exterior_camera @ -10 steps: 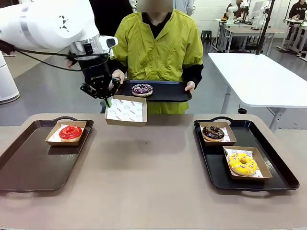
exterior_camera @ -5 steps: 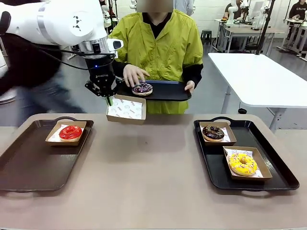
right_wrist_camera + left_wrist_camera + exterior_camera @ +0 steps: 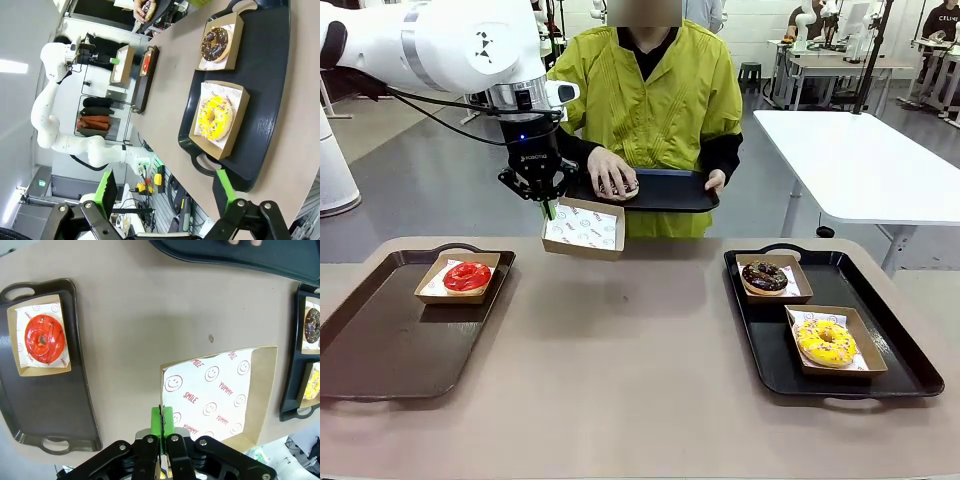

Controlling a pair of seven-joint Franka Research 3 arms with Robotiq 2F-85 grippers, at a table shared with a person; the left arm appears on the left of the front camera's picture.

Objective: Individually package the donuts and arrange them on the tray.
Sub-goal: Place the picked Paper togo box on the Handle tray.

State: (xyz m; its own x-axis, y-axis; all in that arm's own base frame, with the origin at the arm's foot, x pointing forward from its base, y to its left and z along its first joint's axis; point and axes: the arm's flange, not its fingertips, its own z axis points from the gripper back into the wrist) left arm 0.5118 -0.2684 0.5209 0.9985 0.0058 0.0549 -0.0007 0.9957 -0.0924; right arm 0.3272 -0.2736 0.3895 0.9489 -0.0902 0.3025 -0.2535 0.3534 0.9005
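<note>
My left gripper (image 3: pixel 548 207) hangs above the table's far edge, shut on the rim of an empty cardboard box (image 3: pixel 585 228) lined with printed paper. From the left wrist view, the green fingertips (image 3: pixel 161 418) pinch the box (image 3: pixel 220 390) at its left edge. Behind it, a person holds a black tray (image 3: pixel 670 190), with a hand (image 3: pixel 610 172) laid over the purple donut, hiding most of it. The red donut (image 3: pixel 467 276) lies boxed on the left tray (image 3: pixel 390 340). The chocolate donut (image 3: pixel 765 276) and the yellow donut (image 3: pixel 825 341) lie boxed on the right tray (image 3: pixel 900 360). My right gripper (image 3: pixel 165 192) is open above the table.
The table's middle (image 3: pixel 640 350) lies between the two trays. A white table (image 3: pixel 860 160) stands behind on the right. In the right wrist view, the right tray (image 3: pixel 265 100) carries the yellow donut (image 3: pixel 215 116) and the chocolate donut (image 3: pixel 216 43).
The person's hand has moved from the tray's edge onto the purple donut. My left gripper and the box have shifted slightly right and stopped.
</note>
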